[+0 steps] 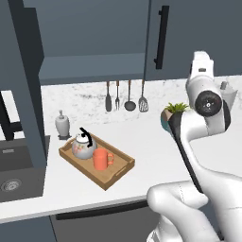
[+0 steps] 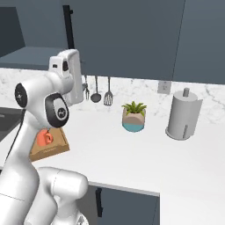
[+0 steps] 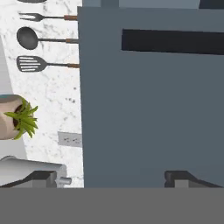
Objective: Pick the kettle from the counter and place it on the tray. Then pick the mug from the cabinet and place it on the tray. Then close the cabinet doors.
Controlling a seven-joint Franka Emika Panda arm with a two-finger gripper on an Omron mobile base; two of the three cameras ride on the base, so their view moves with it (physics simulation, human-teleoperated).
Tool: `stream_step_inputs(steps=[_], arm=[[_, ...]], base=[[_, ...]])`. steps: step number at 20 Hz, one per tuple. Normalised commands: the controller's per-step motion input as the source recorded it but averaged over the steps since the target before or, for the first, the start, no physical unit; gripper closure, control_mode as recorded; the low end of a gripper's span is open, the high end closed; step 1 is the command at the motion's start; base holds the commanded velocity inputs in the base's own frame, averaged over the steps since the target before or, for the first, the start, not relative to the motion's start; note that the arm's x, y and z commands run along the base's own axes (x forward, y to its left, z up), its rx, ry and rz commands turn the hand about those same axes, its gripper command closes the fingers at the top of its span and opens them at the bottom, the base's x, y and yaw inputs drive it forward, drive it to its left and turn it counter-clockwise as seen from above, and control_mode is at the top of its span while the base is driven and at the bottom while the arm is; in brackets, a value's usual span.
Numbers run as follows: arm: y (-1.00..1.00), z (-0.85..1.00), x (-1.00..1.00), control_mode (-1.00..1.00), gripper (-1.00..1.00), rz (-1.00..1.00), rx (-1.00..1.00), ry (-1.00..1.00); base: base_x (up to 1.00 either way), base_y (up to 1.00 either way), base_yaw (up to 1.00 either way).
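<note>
One kettle [image 1: 84, 145], one mug [image 1: 101, 159], one tray [image 1: 119, 173], four hanging utensils [image 1: 125, 96]. The kettle is small, round and white with a faint floral pattern, a black arched handle and a white knob. The plain orange mug stands just right of it; both sit inside the light-brown wooden tray on the left of the white speckled table [image 1: 146, 146]. The cabinet's right door [image 3: 148, 100] with its black bar handle [image 3: 173, 41] looks closed; the left door [image 1: 23, 80] stands open, apparently. The gripper [image 3: 118, 178] faces the right door, its fingers [image 3: 179, 178] spread wide, holding nothing.
</note>
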Motion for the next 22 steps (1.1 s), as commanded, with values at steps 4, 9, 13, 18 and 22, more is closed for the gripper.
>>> stream_step_inputs(steps=[4,9,13,18,22], arm=[[0.2,-0.29,0.0,-1.0,-1.0,0.03,-0.04,0.14],[0.08,-0.24,0.0,-1.0,-1.0,0.01,0.0,0.12],[0.11,-0.29,0.0,-1.0,-1.0,0.02,0.0,0.09],[0.38,-0.32,-0.05,-1.0,-1.0,0.04,-0.06,0.02],[0.37,-0.3,-0.02,-1.0,-1.0,0.05,-0.02,0.0]], base=[[0.0,0.0,0.0],[0.0,0.0,0.0],[0.0,0.0,0.0],[0.0,0.0,0.0],[0.0,0.0,0.0]])
